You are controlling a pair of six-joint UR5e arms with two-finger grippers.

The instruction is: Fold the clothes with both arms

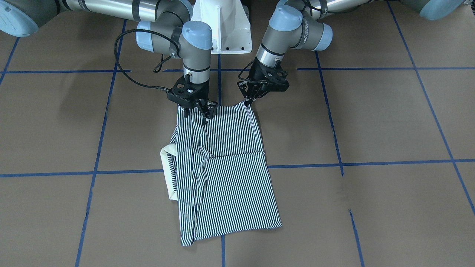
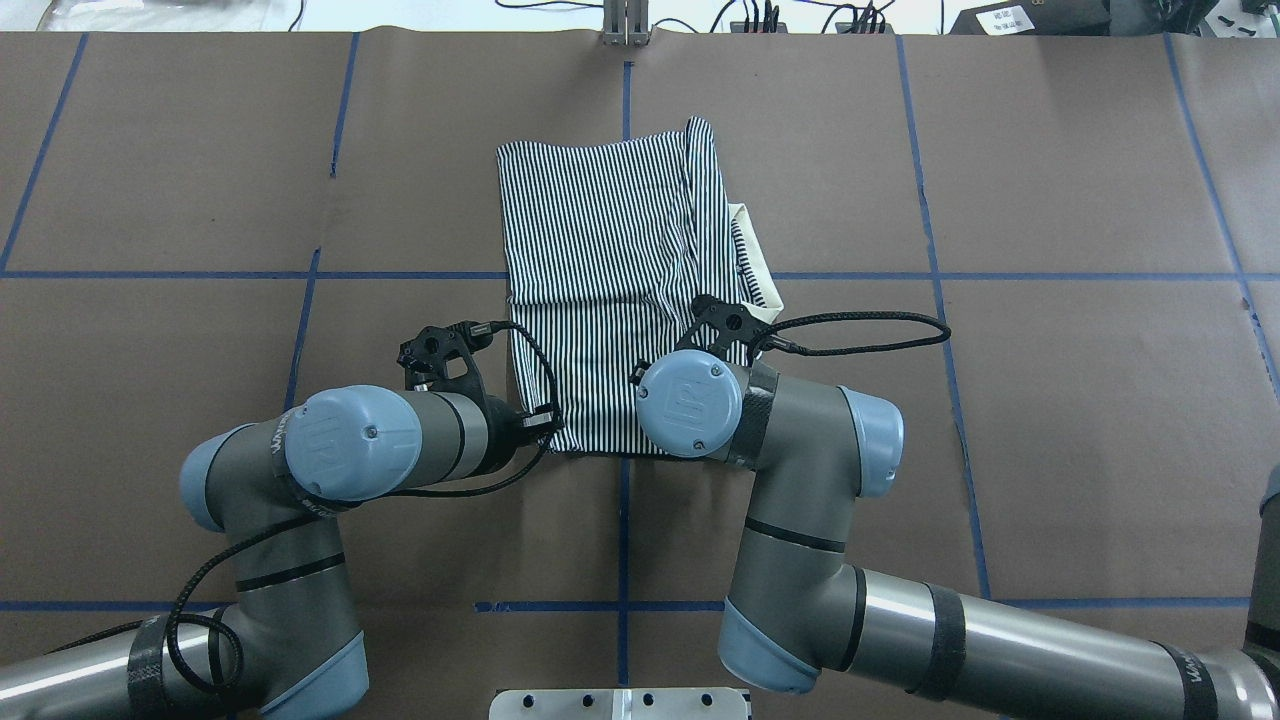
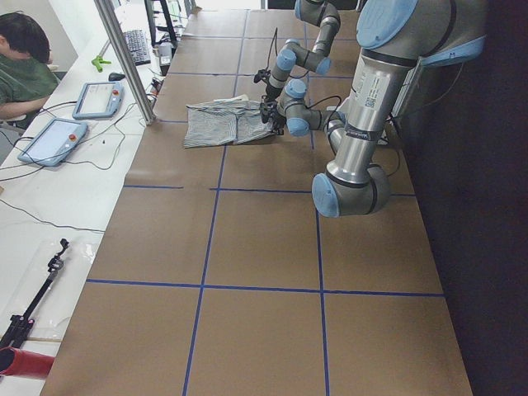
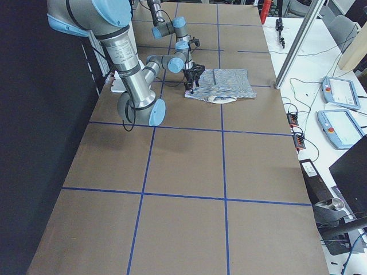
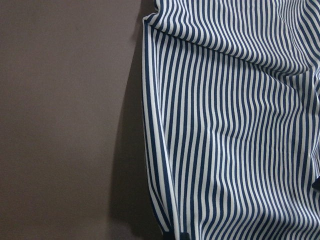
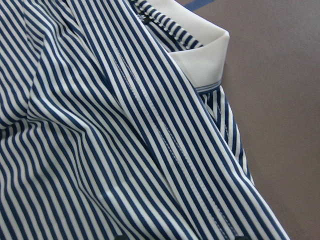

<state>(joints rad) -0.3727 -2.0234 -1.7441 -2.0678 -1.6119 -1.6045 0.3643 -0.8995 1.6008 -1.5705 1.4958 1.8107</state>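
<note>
- Two corners of the near hem are where I take hold. Seen from across the table, the shirt (image 1: 222,167) lies on the table (image 1: 371,122), folded into a narrow striped panel. Its cream collar (image 1: 167,174) pokes out at one side. My left gripper (image 1: 247,100) has its fingers drawn to a point on one hem corner. My right gripper (image 1: 196,110) stands at the other corner, fingers apart, straddling the edge.
- From overhead, my left fingers pinch the near corner of the cloth. My own wrist hides the right ones there.
- Both side views show the shirt lying close in front of me, but my fingers are too small in them to judge.
- My left wrist camera sees the cloth close up, rippling softly beside bare table. I judge it thin, light and limp. It should sag between two holds, and its layers may slide apart.
- My right wrist camera shows stacked layers, stitched seams and the collar's firmer band. The dark fingertips seem widely parted at the bottom edge. I would close on every layer at the hem corner, not on the collar.
</note>
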